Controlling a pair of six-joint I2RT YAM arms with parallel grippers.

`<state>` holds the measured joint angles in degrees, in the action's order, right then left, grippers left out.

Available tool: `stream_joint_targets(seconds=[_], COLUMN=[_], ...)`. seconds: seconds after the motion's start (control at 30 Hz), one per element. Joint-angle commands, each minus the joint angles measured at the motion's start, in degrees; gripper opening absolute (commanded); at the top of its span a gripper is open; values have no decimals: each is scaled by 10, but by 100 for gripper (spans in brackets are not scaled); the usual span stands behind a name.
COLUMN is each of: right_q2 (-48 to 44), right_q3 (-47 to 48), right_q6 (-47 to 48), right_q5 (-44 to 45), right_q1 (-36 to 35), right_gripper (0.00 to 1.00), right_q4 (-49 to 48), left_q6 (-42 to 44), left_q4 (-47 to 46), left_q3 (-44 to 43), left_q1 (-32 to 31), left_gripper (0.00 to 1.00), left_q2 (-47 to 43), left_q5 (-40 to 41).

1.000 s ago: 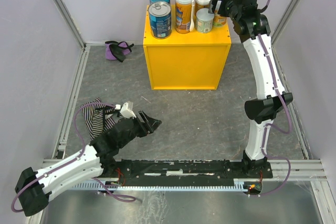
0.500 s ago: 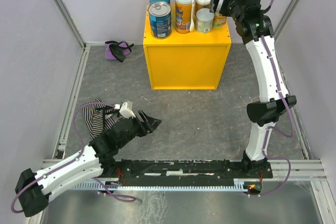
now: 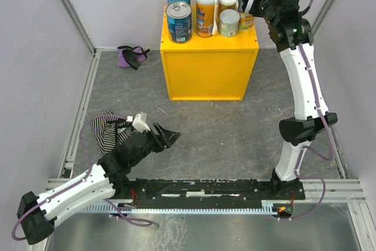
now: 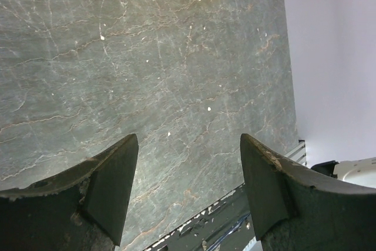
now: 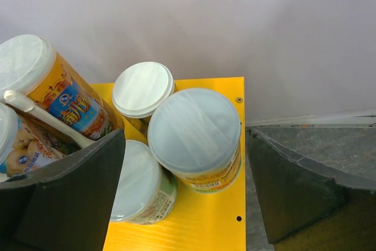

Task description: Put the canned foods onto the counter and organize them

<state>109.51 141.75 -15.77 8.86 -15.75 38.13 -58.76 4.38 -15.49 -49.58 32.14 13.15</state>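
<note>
All the cans stand on the flat top of the yellow box (image 3: 208, 69), which sits on the grey tabletop (image 3: 223, 133) against the back wall. Two blue cans (image 3: 179, 22) line the box's left edge, the nearer one right at the front left corner. Next to them rise the tall orange cans (image 3: 206, 13) with white spoons. A pale-green can (image 5: 138, 186) stands near the front, with a bare yellow strip between it and the front edge. The short orange can (image 5: 197, 136) sits close to the box's right edge, leaving only a thin margin there, and touches or nearly touches the pale-green one.

The right tool (image 5: 185, 136) is released and grasps nothing. It hangs above the back right corner of the box, its fingers spread wider than the short orange can, one to each side and apart from it.

The left tool (image 4: 188, 139) is low over the tabletop, well in front of the box, fingers parted with only grey surface between them. The striped cloth (image 3: 106, 130) lies just to its left. A purple cloth (image 3: 132, 56) lies by the back wall, apart from the box
</note>
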Motion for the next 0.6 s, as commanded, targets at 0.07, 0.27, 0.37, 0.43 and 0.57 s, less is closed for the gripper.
stream_joint_targets(seconds=[0.07, 0.27, 0.37, 0.43, 0.57], right_q2=[-66, -145, -201, -241, -334], right_q3=[-22, -117, -203, -263, -393], right_q6=[-2, -4, -4, -4, -10], right_q5=[14, 35, 48, 59, 71], right_q1=[-3, -3, -3, -3, -4], right_gripper=[91, 92, 92, 93, 93], right_q4=[-13, -11, -13, -13, -16], left_q6=[32, 57, 75, 88, 122], left_q4=[12, 33, 34, 34, 28], left_q3=[-41, -63, -73, -80, -101], left_q1=[1, 1, 2, 2, 2], left_gripper=[76, 77, 77, 77, 78], left_q2=[-25, -43, -39, -33, -9], left_q5=[14, 44, 57, 71, 98])
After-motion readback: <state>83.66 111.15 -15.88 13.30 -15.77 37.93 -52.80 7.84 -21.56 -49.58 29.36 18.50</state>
